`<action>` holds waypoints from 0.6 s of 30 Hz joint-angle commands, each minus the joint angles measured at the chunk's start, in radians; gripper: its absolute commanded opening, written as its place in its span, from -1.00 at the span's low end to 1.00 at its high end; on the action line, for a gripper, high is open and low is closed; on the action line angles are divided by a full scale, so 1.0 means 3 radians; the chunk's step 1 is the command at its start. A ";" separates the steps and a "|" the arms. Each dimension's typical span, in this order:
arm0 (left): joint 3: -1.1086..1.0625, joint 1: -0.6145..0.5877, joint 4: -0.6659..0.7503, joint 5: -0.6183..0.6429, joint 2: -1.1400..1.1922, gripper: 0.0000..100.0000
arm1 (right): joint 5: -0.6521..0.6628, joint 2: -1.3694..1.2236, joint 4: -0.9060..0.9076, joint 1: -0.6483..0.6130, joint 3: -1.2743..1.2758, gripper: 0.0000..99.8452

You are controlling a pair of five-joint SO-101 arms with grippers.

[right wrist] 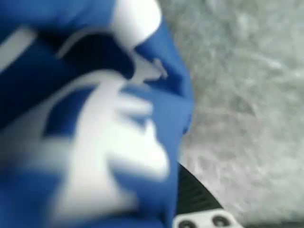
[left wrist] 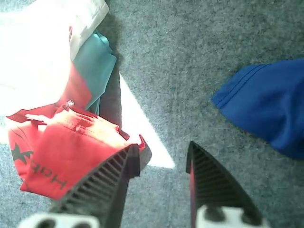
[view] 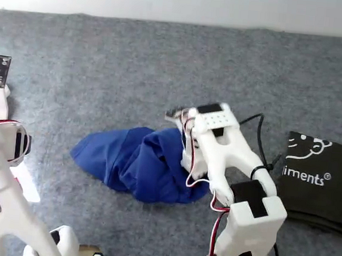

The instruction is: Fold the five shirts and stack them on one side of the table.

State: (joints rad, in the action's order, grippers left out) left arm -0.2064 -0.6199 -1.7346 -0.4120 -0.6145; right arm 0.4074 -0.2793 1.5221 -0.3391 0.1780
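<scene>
The left gripper is hanging over the grey counter, its black ribbed fingers standing apart above bare surface. One fingertip is sitting just beside the edge of a crumpled red shirt with dark print showing. A teal shirt and a white shirt are lying against the red one, the white overlapping the teal. A blue shirt is lying well apart from that heap. A bright patch of light is falling on the counter near the fingertips.
</scene>
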 commanded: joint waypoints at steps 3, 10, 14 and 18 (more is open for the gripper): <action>0.0018 -0.0015 -0.0005 -0.0041 -0.0041 -0.65 | 0.0133 0.0514 0.0780 0.0110 -0.0818 -0.98; 0.0018 0.0005 0.0230 -0.0041 -0.0041 -0.65 | 0.0353 0.1220 0.0908 0.0156 -0.1176 -0.98; -0.0136 0.0061 0.0460 -0.0041 -0.0036 -0.65 | 0.0409 0.1665 0.0908 0.0238 -0.1187 -0.98; -0.0494 0.0251 0.0506 -0.0041 -0.0036 -0.65 | 0.0573 0.2120 0.0898 0.0361 -0.1187 -0.98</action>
State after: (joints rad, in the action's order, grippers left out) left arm -0.3168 -0.5846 -1.6026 -0.4120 -0.6145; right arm 0.5378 0.2409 1.7507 -0.2670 -0.1442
